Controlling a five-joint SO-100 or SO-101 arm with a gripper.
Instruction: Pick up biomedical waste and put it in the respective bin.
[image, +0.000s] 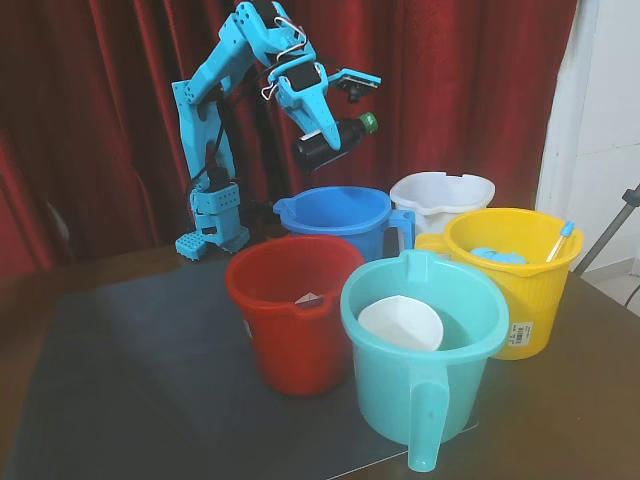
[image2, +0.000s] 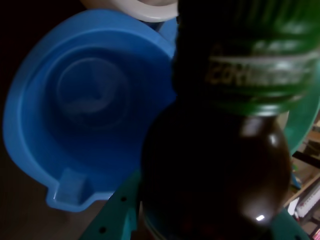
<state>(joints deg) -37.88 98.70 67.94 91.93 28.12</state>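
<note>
The gripper (image: 322, 132) has its light-blue plastic fingers pinched around the body of the medicine bottle (image: 338, 138), holding it in the air above the blue bucket (image: 335, 222). The bottle lies nearly on its side, its green cap (image: 369, 123) toward the right in the fixed view. In the wrist view the bottle (image2: 215, 175) fills the right half: smooth, glossy dark brown, rounded at the shoulder, with a ribbed green cap (image2: 250, 55) at the top. Behind it lies the round blue bucket (image2: 75, 115), its plastic interior smooth, with a squared pouring lip at the lower edge.

Five plastic buckets cluster on and beside the dark mat (image: 130, 380) toward the table's right side: blue and white (image: 442, 196) at the back, yellow (image: 515, 275) near the right edge, red (image: 290, 310) and teal (image: 425, 350) in front.
</note>
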